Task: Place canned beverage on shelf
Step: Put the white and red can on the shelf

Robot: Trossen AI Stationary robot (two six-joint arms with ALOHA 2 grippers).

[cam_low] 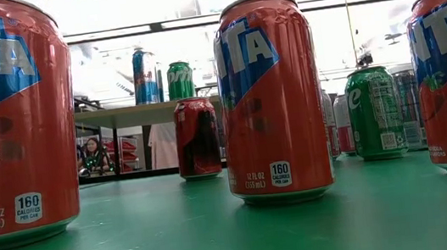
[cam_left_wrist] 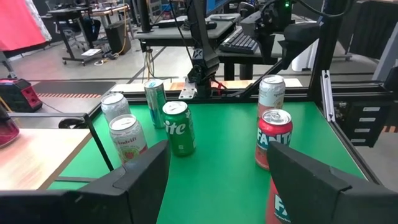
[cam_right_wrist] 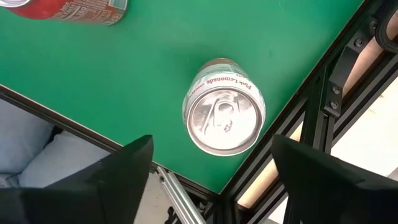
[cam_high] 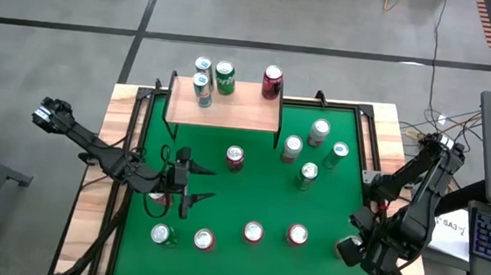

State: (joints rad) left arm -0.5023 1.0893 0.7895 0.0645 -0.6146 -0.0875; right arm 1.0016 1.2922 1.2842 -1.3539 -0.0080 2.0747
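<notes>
I am reading "Fanta" on the orange cans (cam_low: 271, 98) crowding the low view, "160 calories" printed near the base, and "Sprite" on a green can (cam_left_wrist: 178, 127). Four cans are standing on the light-wood shelf (cam_high: 230, 107) at the green surface's (cam_high: 250, 191) far edge. My left end effector (cam_high: 191, 186) is hovering open; my right end effector (cam_right_wrist: 211, 168) is sitting open above a pink lemonade can (cam_right_wrist: 224, 115).

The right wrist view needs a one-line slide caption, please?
Open right gripper poised above an upright silver-topped can near the green table corner.
</notes>
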